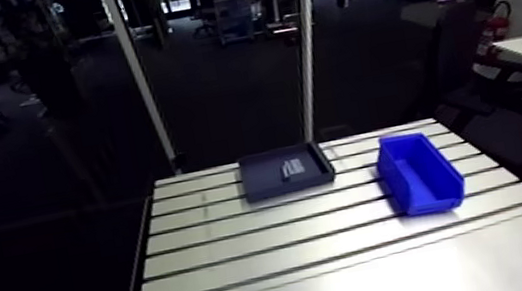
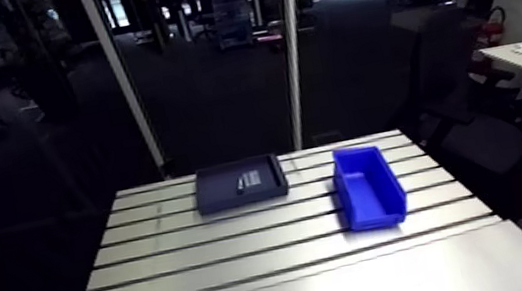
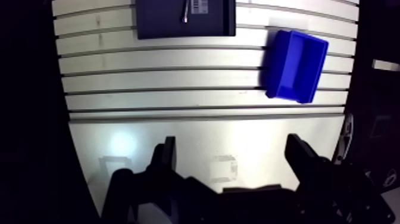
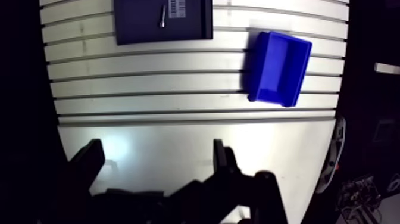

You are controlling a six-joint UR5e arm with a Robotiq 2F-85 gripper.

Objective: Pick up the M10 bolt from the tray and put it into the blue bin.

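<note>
Jaws stand wide apart and hold nothing, over the bare worktop (image 3: 178,143), well apart from the dark tray (image 3: 155,24). In the tray lie the M10 bolt (image 4: 162,16) and, just beside it, a white label (image 4: 177,7). The blue bin (image 3: 296,65) stands beside the tray, showing only its blue inside.

We see the gripper (image 3: 232,143), fingers (image 3: 168,156) spread wide, over the tabletop (image 3: 178,77); ahead, the tray (image 3: 161,25) holds the bolt (image 3: 187,12), the bin (image 3: 296,65) near it by the tabletop's side edge
</note>
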